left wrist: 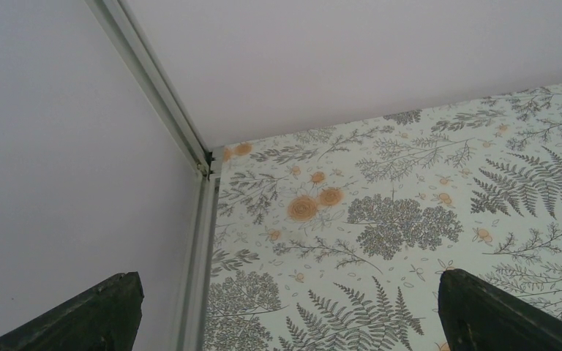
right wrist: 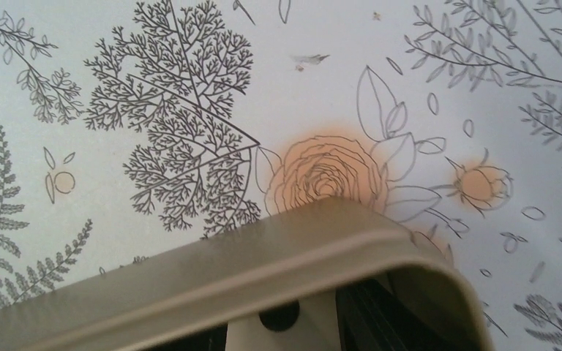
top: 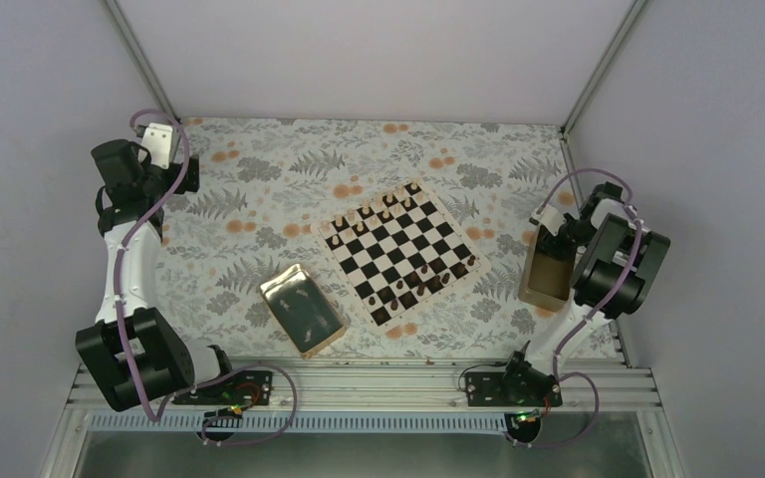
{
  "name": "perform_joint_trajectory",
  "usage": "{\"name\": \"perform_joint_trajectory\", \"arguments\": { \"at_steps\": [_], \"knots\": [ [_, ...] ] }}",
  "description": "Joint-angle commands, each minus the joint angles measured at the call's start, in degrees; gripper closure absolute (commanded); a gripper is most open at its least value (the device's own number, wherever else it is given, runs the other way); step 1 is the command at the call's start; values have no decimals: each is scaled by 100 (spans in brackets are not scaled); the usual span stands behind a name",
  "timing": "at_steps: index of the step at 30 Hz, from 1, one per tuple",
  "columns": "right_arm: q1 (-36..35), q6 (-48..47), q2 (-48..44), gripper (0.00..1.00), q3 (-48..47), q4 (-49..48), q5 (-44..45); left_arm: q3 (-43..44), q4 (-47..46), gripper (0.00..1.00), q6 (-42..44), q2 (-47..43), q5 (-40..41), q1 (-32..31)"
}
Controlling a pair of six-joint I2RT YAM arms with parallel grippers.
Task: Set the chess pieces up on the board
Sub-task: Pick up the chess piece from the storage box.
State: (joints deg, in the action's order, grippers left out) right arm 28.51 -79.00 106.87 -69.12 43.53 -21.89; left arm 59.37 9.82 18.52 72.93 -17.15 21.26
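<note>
The board [top: 403,254] lies turned at an angle in the middle of the table. Several light tan chess pieces [top: 383,212] stand along its far edge, and several dark brown ones [top: 426,283] along its near right edge. My left gripper [top: 164,137] is at the far left corner, away from the board. In the left wrist view it [left wrist: 289,322] is open and empty over the patterned cloth. My right gripper [top: 555,241] is at the small tan box [top: 546,271], whose rim [right wrist: 263,267] hides the fingers in the right wrist view.
A shiny gold tray [top: 302,310] with small pale shapes in it lies near the left front of the board. Walls and aluminium posts [left wrist: 201,219] close the table at the back and sides. A rail [top: 359,383] runs along the near edge.
</note>
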Motion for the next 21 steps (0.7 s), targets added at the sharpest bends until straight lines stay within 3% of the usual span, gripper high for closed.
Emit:
{"name": "perform_joint_trajectory", "arguments": {
  "at_steps": [1, 8, 11, 21],
  "knots": [
    [-119, 99, 153, 61, -149, -3, -219, 76, -141, 0, -42, 47, 4, 37],
    [-135, 194, 218, 87, -233, 77, -84, 93, -126, 0, -40, 56, 18, 37],
    [-135, 222, 36, 93, -166, 90, 103, 91, -122, 0, -42, 47, 34, 37],
    [-171, 313, -1090, 95, -232, 647, 781, 112, -86, 0, -55, -15, -42, 37]
  ]
}}
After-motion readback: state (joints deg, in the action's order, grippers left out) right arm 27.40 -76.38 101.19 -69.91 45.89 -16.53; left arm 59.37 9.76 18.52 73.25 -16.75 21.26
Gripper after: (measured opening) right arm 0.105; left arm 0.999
